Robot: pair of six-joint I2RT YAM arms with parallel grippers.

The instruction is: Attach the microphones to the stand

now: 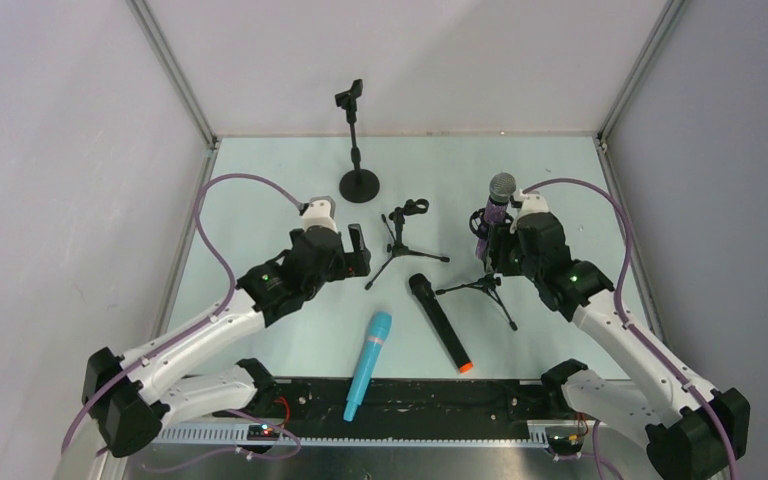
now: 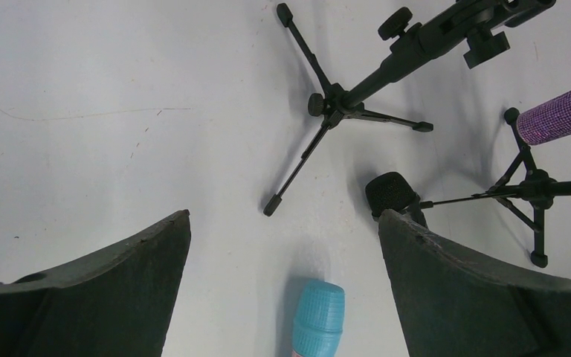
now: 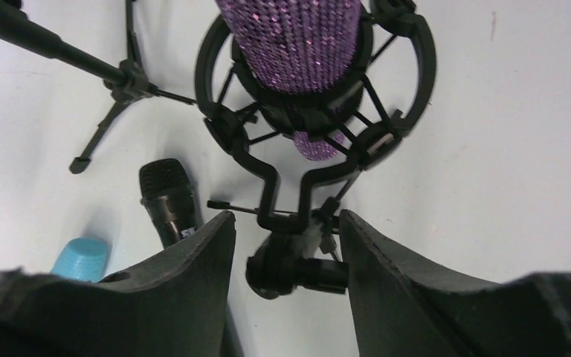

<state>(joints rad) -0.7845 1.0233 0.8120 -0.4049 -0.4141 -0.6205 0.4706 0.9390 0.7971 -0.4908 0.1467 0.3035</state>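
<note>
The glittery purple microphone [image 1: 501, 198] [image 3: 294, 44] stands upright in the round shock mount of a black tripod stand [image 1: 487, 287] [image 3: 308, 152]. My right gripper [image 1: 488, 248] [image 3: 286, 223] has its jaws narrowed around that stand's pivot joint; the right pad touches the knob and a slit shows on the left. The black microphone with an orange end [image 1: 439, 322] [image 3: 168, 199] and the cyan-blue microphone [image 1: 368, 362] [image 2: 318, 320] lie on the table. My left gripper [image 1: 356, 254] [image 2: 284, 223] hangs wide open above the cyan microphone's head, holding nothing.
A small empty tripod stand with a clip [image 1: 401, 236] [image 2: 357, 93] sits mid-table between the arms. A taller stand on a round base [image 1: 357, 150] stands at the back. Grey walls close in the pale table [image 1: 260, 190] on three sides.
</note>
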